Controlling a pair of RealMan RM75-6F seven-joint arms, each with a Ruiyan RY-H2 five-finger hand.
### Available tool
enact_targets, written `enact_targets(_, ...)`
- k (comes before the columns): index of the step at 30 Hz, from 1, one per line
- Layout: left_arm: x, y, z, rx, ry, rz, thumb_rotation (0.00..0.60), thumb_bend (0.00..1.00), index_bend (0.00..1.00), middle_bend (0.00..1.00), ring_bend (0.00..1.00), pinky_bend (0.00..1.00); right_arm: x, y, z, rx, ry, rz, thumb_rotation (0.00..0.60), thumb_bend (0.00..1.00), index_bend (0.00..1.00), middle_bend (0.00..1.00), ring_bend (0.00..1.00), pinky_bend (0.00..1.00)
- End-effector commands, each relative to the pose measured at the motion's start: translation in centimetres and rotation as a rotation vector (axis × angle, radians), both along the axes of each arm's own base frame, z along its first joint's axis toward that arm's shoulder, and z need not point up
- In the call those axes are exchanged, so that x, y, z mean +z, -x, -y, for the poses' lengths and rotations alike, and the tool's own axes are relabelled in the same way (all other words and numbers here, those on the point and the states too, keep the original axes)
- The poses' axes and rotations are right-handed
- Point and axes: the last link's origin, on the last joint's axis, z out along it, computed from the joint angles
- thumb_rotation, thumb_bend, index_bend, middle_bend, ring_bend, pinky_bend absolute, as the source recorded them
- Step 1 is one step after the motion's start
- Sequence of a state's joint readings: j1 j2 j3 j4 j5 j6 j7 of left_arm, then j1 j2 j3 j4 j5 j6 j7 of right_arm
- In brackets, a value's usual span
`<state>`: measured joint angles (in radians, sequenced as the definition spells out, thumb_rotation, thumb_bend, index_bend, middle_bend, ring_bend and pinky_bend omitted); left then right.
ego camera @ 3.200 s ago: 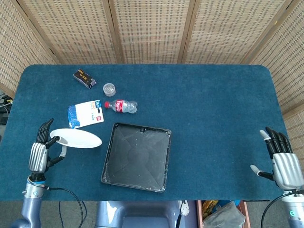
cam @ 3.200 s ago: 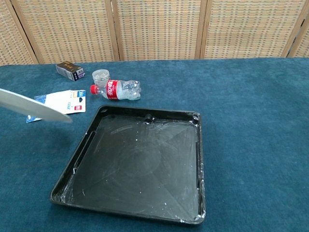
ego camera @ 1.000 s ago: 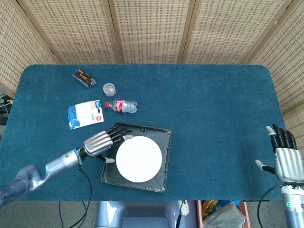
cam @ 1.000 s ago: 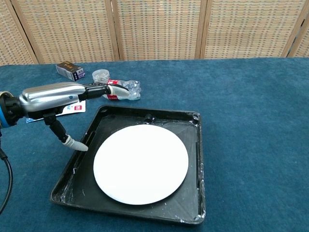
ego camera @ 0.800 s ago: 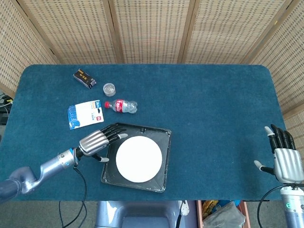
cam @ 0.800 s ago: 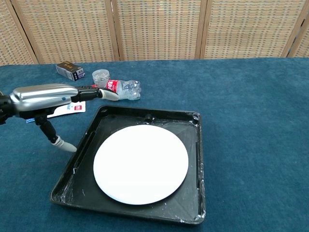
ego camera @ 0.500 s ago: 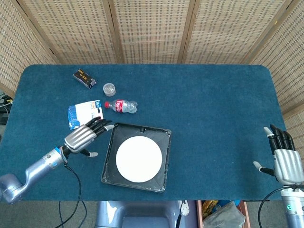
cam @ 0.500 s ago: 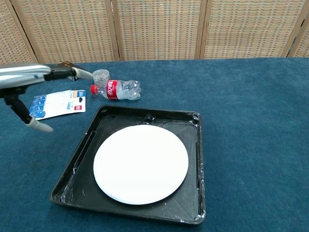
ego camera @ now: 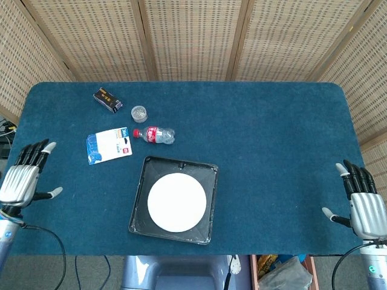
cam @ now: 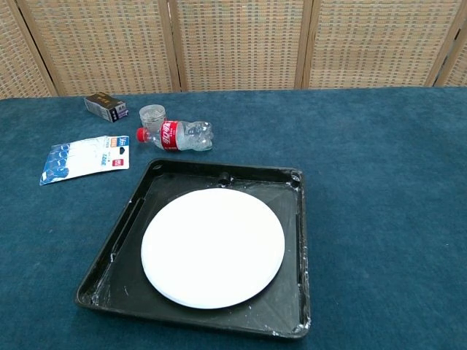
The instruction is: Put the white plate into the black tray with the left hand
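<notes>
White plate (ego camera: 177, 202) lies flat inside black tray (ego camera: 140, 205), lower centre of frame. Left hand (ego camera: 21, 180) at far left edge, fingers spread, empty. Right hand (ego camera: 363, 208) lower right, likewise. Placement looks complete; best to park clear of the tray.

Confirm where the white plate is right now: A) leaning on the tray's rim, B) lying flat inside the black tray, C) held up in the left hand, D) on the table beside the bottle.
B: the white plate lies flat on the floor of the black tray, and the left hand hangs open at the table's edge, holding nothing.
</notes>
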<state>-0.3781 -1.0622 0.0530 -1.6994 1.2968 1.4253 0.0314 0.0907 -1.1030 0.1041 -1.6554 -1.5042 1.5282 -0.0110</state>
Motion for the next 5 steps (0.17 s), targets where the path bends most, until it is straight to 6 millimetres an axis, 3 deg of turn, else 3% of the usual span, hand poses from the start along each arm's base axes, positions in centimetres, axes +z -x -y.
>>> enact_targets(1,0.45,0.93,2.00,0.036,-0.021,0.022,0.600,0.00,0.00,0.00,0.00,0.00,0.12,0.13,-0.09,0.000,0.000,0.002,0.600,0.00,0.00,0.00,0.00,0.00)
enact_targets(5,0.47,1.25,2.56,0.033,-0.019,0.005,0.600,0.00,0.00,0.00,0.00,0.00,0.25,0.32,-0.09,-0.003,0.002,0.003,0.600,0.00,0.00,0.00,0.00,0.00)
